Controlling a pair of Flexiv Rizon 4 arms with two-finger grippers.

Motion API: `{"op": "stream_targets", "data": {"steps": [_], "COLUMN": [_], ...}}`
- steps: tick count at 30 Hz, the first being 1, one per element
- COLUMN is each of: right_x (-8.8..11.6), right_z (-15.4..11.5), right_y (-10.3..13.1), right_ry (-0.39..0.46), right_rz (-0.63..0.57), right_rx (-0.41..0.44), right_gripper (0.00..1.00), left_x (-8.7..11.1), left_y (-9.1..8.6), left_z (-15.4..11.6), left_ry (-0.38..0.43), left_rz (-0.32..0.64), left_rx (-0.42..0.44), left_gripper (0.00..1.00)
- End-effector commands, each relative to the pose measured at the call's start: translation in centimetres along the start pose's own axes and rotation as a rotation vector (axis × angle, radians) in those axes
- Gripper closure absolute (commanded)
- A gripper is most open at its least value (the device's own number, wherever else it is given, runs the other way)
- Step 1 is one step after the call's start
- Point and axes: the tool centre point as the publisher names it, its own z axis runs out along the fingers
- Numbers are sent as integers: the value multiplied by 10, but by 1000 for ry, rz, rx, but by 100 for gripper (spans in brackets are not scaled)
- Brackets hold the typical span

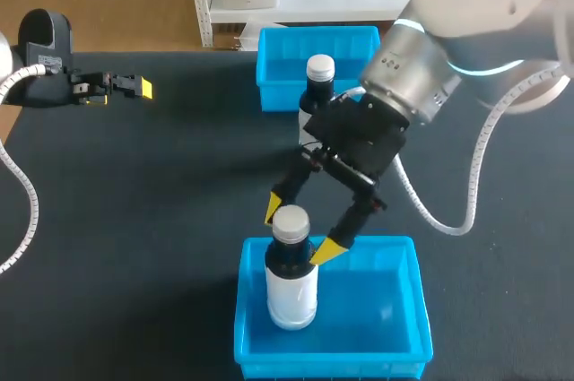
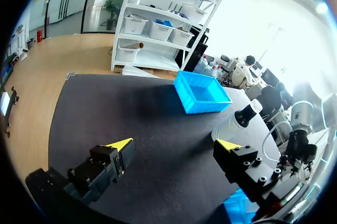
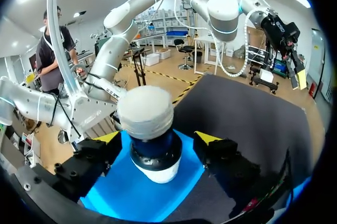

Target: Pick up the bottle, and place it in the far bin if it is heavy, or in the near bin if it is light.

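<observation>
Blue near bin (image 1: 332,368) holds the bottle (image 1: 291,290) upright, right hand (image 1: 300,230) open just around its cap without gripping, left hand (image 2: 176,145) wide open over the far-left table (image 1: 134,220); risk: a fingertip catches the cap on lift-off and tips it

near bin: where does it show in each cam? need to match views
Head view: near bin at the table's near edge, bottle standing in it.
Left wrist view: only a blue sliver beside one finger of the left gripper.
Right wrist view: blue floor under the bottle, below the right gripper.
Shared landmark: the black table.
</observation>
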Motion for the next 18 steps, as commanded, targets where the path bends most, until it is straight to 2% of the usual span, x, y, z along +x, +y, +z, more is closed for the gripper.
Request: {"op": "stream_targets", "data": {"steps": [1, 5, 9, 18], "right_x": [16, 38, 59, 97], "right_z": [-29, -65, -103, -169], "right_y": [-1, -10, -24, -72], "right_ry": [16, 40, 67, 22], "right_rz": [33, 85, 150, 290], "right_rx": [29, 95, 214, 445], "right_gripper": [0, 0, 0, 0], "left_x": [0, 0, 0, 0], "left_y": [0, 0, 0, 0], "left_z": [0, 0, 0, 0], "left_ry": [0, 0, 0, 0], "left_rz": [0, 0, 0, 0], "left_rx": [0, 0, 0, 0], "left_gripper": [0, 0, 0, 0]}}
